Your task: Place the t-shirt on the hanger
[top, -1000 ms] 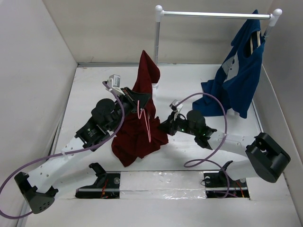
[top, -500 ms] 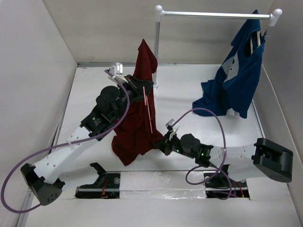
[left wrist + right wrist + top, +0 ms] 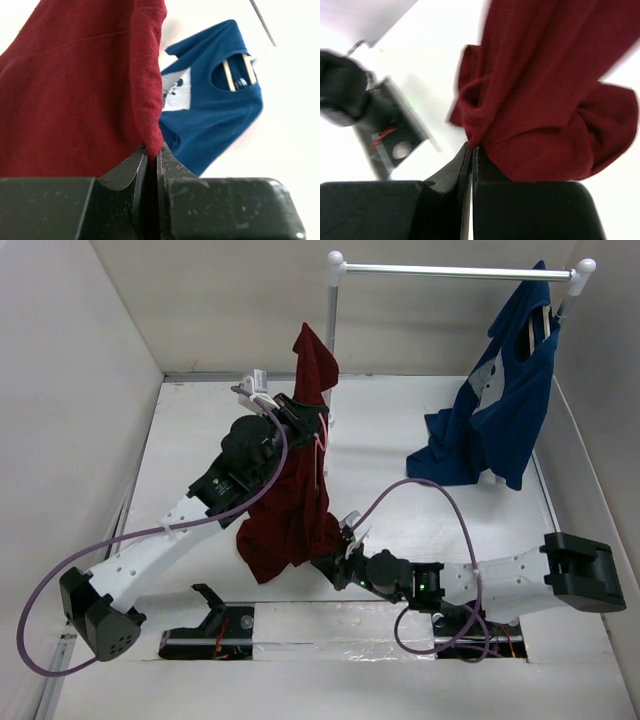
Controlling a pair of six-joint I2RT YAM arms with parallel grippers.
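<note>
The maroon t-shirt [image 3: 290,505] hangs in a long drape from my left gripper [image 3: 305,420], which is shut on a fold of its cloth [image 3: 150,135] and holds it raised above the table. The thin pink hanger [image 3: 322,462] shows as a pink wire along the shirt's right side; its hook is hidden. My right gripper [image 3: 338,558] is low by the shirt's bottom right corner. Its jaws are shut, with the shirt's hem [image 3: 472,135] pinched at their tips.
A white clothes rack [image 3: 332,330] stands at the back, just behind the raised shirt. A navy-blue garment [image 3: 495,410] on a pale bar hanger hangs at the rack's right end and also shows in the left wrist view [image 3: 215,110]. White walls close both sides.
My left gripper has carried the t-shirt back, toward the rack pole. My right arm has swung down and left to the shirt's bottom hem.
</note>
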